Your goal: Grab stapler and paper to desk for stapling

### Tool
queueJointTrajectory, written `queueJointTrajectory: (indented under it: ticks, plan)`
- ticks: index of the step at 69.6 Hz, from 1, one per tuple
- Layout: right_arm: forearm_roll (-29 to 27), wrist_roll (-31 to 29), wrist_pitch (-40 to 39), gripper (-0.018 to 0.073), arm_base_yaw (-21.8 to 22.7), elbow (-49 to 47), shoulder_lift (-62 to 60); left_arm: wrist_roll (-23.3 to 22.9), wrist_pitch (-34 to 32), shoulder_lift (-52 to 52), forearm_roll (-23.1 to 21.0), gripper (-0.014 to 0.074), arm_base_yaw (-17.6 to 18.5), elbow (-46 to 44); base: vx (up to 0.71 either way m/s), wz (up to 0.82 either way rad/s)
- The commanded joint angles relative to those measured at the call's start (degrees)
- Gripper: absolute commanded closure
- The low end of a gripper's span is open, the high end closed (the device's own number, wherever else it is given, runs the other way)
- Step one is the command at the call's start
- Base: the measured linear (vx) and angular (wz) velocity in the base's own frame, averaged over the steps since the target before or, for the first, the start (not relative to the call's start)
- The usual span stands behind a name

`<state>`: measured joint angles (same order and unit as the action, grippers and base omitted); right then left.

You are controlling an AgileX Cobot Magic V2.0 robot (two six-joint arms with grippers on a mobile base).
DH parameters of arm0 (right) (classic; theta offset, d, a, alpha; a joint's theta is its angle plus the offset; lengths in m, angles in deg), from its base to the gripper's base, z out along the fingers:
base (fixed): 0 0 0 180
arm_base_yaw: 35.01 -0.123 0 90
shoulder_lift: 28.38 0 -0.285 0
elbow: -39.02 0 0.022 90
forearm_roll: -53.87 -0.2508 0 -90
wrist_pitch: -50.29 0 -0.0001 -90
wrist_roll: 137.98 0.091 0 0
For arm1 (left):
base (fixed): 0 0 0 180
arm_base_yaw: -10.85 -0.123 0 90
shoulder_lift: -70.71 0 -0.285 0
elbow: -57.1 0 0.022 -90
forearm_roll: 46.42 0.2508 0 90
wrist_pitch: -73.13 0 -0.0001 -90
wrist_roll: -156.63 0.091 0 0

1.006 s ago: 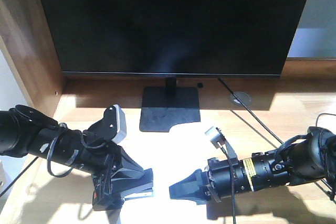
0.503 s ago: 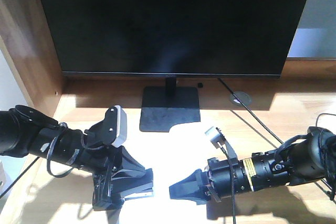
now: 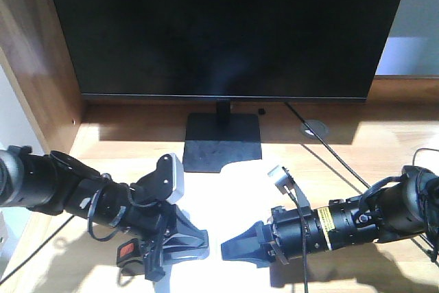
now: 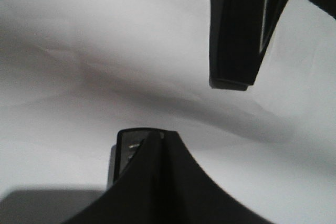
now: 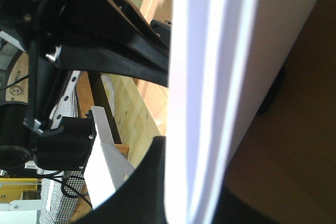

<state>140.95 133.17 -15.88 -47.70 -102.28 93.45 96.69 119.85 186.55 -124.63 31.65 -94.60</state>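
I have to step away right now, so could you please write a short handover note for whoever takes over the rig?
Right gripper: closed on the edge of the paper, which lies on the desk.
Left gripper: low over the sheet; open or shut is unclear.
Stapler: its orange-red patch shows under the left wrist.
Done: both things are at the desk.
Left: staple the sheet.

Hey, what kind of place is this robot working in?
Most likely an office or home workstation. A large black monitor stands on a pale wooden desk with a round cable hole, and a white sheet of paper lies on the desk.
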Motion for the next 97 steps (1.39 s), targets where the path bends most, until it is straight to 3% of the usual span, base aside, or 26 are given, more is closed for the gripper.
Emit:
queueJointTrajectory:
  ticks: [1,34,72,97]
  plan:
    - [-1.27,-0.67,-4.89,0.0562,0.18,-0.76,-2.05,0.00,-1.88,-0.26,0.79,0.0603,0.22,-0.39,0.00,0.00]
    - [-1.26,-0.67,-5.06,0.0562,0.18,-0.76,-2.05,-0.10,-2.21,-1.37,0.65,0.0603,0.22,-0.39,0.00,0.00]
    - [-1.26,-0.67,-5.11,0.0562,0.18,-0.76,-2.05,-1.67,-2.60,-19.88,0.63,0.0603,0.22,-0.39,0.00,0.00]
    - [-1.26,-0.80,-5.13,0.0517,0.18,-0.76,-2.16,-1.67,-3.07,-21.68,0.69,0.0603,0.22,-0.39,0.00,0.00]
